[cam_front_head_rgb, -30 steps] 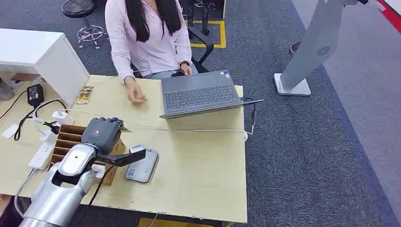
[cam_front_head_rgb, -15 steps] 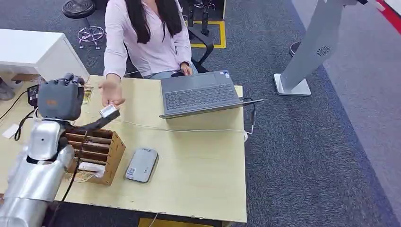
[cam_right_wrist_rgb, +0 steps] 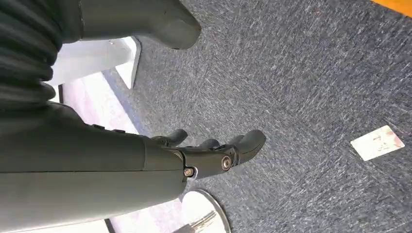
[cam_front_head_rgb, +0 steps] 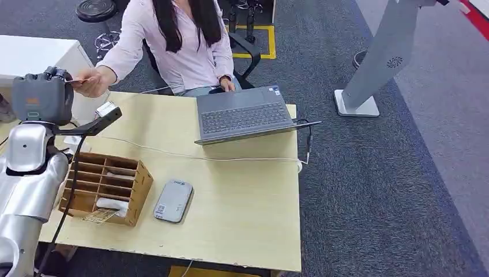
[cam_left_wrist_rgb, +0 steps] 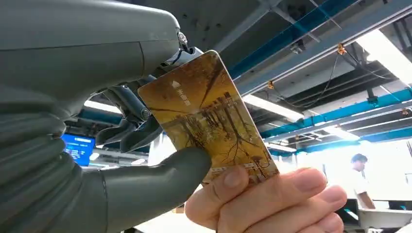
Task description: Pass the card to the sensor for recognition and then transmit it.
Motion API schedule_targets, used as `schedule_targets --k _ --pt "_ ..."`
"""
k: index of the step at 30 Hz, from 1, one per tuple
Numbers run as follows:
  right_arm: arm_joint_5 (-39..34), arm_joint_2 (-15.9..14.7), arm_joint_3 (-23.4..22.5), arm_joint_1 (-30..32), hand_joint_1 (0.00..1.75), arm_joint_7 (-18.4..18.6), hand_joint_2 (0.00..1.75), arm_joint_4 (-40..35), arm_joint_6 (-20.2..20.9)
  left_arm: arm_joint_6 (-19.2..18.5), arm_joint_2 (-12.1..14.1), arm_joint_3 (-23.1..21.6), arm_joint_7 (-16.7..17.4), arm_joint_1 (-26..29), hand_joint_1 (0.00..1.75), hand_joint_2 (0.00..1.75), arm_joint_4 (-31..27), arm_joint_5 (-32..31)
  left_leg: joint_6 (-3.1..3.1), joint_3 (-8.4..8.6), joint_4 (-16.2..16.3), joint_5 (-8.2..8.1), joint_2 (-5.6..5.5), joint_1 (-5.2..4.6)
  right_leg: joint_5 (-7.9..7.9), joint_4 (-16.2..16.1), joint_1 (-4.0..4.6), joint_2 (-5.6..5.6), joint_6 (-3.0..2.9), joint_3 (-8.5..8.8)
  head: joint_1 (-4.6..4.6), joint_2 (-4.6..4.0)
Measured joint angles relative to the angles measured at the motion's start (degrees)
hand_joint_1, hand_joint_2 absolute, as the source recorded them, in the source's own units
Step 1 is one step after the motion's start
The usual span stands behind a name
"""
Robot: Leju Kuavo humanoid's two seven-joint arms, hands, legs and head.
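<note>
My left hand (cam_front_head_rgb: 43,95) is raised above the table's far left corner. It pinches a golden-brown card (cam_left_wrist_rgb: 209,116) between the thumb (cam_left_wrist_rgb: 155,179) and the darker fingers. A person's hand (cam_left_wrist_rgb: 262,199) grips the card's other end, so both hold it at once. In the head view the card (cam_front_head_rgb: 78,80) shows as a thin edge between my hand and the person's hand (cam_front_head_rgb: 95,81). The grey card sensor (cam_front_head_rgb: 173,201) lies flat on the table, well below my hand. My right hand (cam_right_wrist_rgb: 209,150) hangs over the carpet, fingers apart, holding nothing.
A wooden slotted box (cam_front_head_rgb: 106,187) stands beside the sensor, with cards in its near slots. An open laptop (cam_front_head_rgb: 245,115) and a white cable (cam_front_head_rgb: 230,158) cross the table's far half. The person sits behind the table. A white card (cam_right_wrist_rgb: 377,142) lies on the carpet.
My left arm has swung up from over the sensor to the far left, carrying the card. The person's hand has reached up from the table and taken hold of the card.
</note>
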Motion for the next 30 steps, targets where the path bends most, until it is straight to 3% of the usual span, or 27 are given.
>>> schedule_targets --k 1,10,14,22,30 --pt "0.00 0.00 0.00 0.00 0.00 0.07 1.75 0.00 0.00 0.02 -0.02 0.02 -0.18 -0.38 0.00 1.75 0.55 0.00 0.00 0.00 0.00 0.00 0.00 0.00 0.00 0.00 0.00 0.00 0.00 0.00 0.02 0.00" --pt "-0.11 0.00 0.00 -0.01 0.00 -0.20 1.75 0.00 0.02 1.35 -0.11 0.33 -1.00 -0.23 0.00 1.75 1.63 0.55 0.00 -0.01 0.00 0.00 0.00 -0.01 0.00 0.00 -0.01 0.01 0.00 0.01 0.00 0.00" --pt "-0.48 0.00 0.00 0.04 0.00 0.33 1.75 0.00 -0.04 1.35 -0.24 0.33 -1.70 4.32 0.00 1.75 -5.08 1.18 0.01 -0.01 0.00 -0.02 0.01 -0.01 -0.01 -0.01 -0.01 0.03 0.00 0.00 0.00 0.00" --pt "-2.69 0.07 -1.12 0.34 0.00 1.53 1.75 0.02 -1.42 -0.33 0.42 0.22 -2.75 23.99 0.00 1.75 -30.24 0.57 0.00 0.00 -0.02 -0.15 0.15 -0.02 -0.07 -0.04 -0.02 0.15 0.04 -0.01 0.04 0.00" --pt "-4.24 0.68 -3.63 1.20 0.00 2.38 1.75 0.02 -3.28 4.44 4.22 -0.83 -2.69 50.33 0.00 1.75 -48.13 -3.02 0.03 0.06 -0.06 -0.34 0.41 -0.01 -0.26 -0.05 -0.01 0.34 0.02 -0.06 0.02 0.00"
